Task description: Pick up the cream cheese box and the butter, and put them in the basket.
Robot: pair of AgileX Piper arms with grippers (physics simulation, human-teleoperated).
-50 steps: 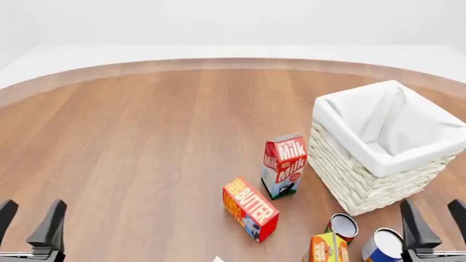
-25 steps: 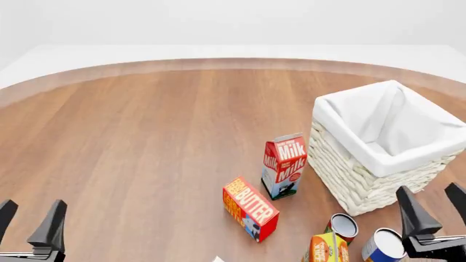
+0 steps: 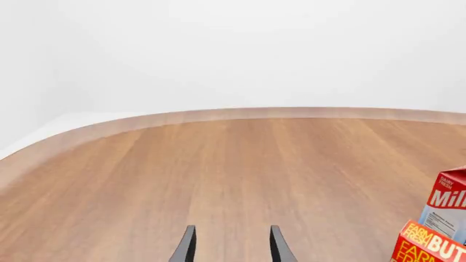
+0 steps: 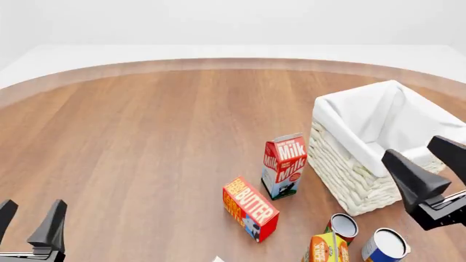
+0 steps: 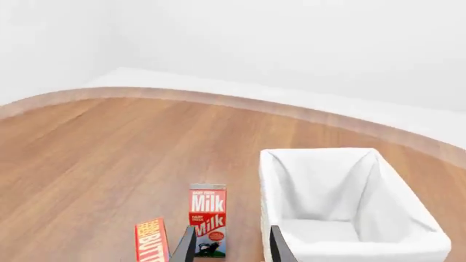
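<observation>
- Right gripper [image 4: 429, 164] hangs raised in front of the basket [image 4: 342, 158], fingers apart, empty; left gripper [image 4: 30, 221] apart, empty, low at the near edge.
- Butter [image 4: 250, 208] lies flat just near-side of the milk carton [image 4: 284, 165], basket beyond.
- Risk: descending toward butter, a finger clips the milk carton or the cans [image 4: 364, 234] and topples them.
- Cream cheese box not identifiable.

The left tool [image 3: 229, 250] shows two dark fingertips [image 3: 186, 248] set apart, with nothing between them, above bare wooden counter [image 3: 218, 174]. The counter's curved far edge meets a white background. At one frame edge, partly cropped, the butter [image 3: 429, 246] lies just beside an upright milk carton [image 3: 446, 204].
</observation>
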